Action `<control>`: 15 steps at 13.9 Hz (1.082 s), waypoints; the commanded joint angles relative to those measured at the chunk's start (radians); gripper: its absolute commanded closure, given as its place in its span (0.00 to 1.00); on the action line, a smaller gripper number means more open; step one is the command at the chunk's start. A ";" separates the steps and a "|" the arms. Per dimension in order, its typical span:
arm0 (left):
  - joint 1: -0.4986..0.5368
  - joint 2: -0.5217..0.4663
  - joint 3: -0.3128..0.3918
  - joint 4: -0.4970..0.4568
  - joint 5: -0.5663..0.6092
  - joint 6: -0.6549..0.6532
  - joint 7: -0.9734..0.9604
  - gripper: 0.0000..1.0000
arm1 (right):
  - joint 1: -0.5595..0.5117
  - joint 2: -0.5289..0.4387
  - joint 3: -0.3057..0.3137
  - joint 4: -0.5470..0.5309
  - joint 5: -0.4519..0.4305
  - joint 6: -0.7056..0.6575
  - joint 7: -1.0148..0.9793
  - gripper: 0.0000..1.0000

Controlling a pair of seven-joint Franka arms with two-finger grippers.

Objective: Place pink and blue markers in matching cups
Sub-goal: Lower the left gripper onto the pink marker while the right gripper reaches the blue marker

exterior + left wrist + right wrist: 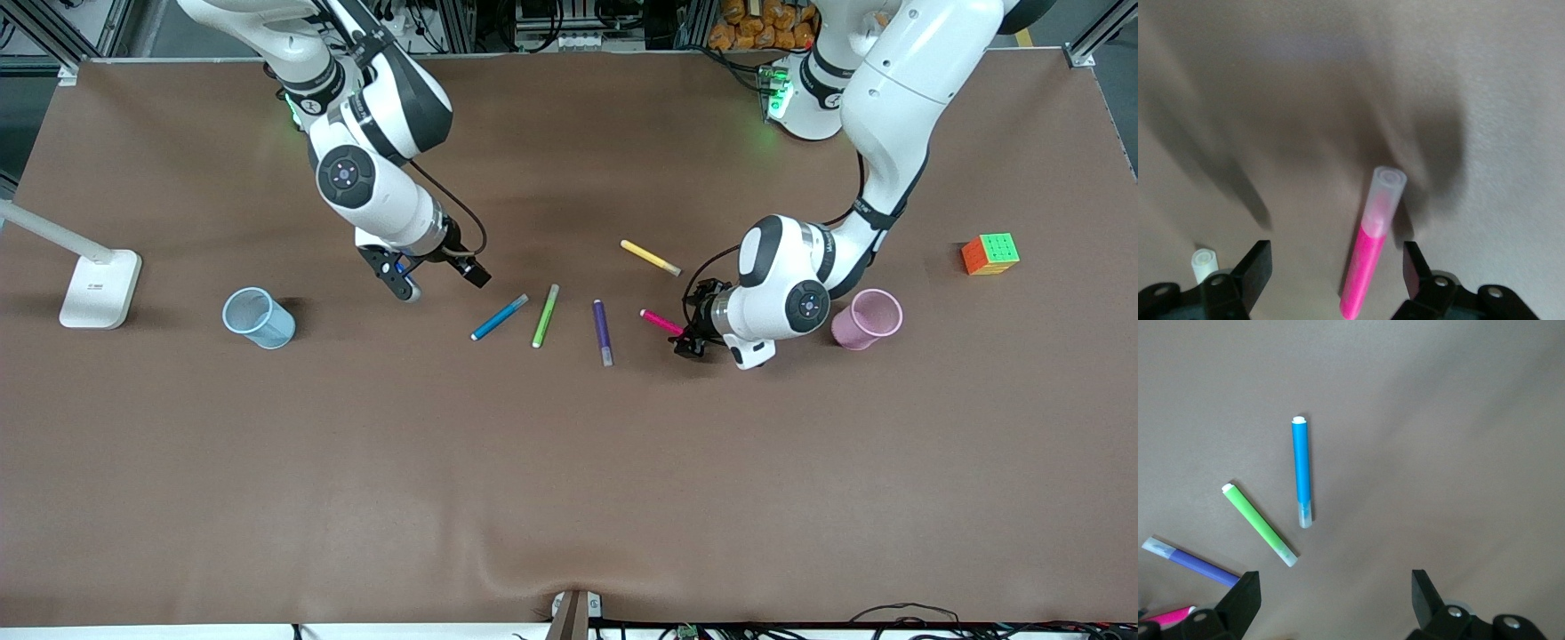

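The pink marker (pixel 661 322) lies on the table beside the purple pen. My left gripper (pixel 690 336) is low at its end, open, with the marker (pixel 1368 267) lying between the fingers and not gripped. The pale pink cup (pixel 867 318) stands beside the left arm's wrist, toward the left arm's end of the table. The blue marker (pixel 499 317) lies flat next to the green pen and also shows in the right wrist view (pixel 1301 470). My right gripper (pixel 437 276) is open and empty over the table between the blue marker and the pale blue cup (pixel 258 317).
A lime-green pen (pixel 545 316), a dark purple pen (pixel 603 332) and a yellow pen (pixel 650 258) lie mid-table. A colour cube (pixel 989 253) sits toward the left arm's end of the table. A white lamp base (pixel 100 286) stands toward the right arm's end.
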 commanded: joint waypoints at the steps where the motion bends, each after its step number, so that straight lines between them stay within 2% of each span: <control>1: 0.017 0.023 -0.002 0.030 -0.028 0.006 -0.010 0.29 | 0.027 0.013 0.001 -0.045 -0.020 0.112 0.052 0.00; 3: 0.035 0.037 -0.002 0.040 -0.053 0.006 -0.010 0.33 | 0.046 0.028 0.002 -0.087 -0.027 0.221 0.071 0.00; 5: 0.028 0.044 -0.002 0.046 -0.056 0.006 -0.010 0.33 | 0.056 0.065 0.004 -0.088 -0.054 0.232 0.080 0.00; 8: 0.032 0.049 -0.002 0.044 -0.056 0.006 -0.010 0.39 | 0.063 0.118 0.007 -0.081 -0.167 0.254 0.181 0.00; 11: 0.034 0.057 -0.002 0.046 -0.054 0.006 -0.002 0.51 | 0.065 0.227 0.007 -0.077 -0.315 0.424 0.326 0.00; 12: 0.034 0.057 -0.002 0.049 -0.054 0.006 0.000 0.58 | 0.082 0.240 0.007 -0.073 -0.341 0.441 0.380 0.00; 15: 0.032 0.057 -0.002 0.051 -0.054 0.006 0.007 0.92 | 0.099 0.292 0.007 -0.041 -0.440 0.441 0.479 0.00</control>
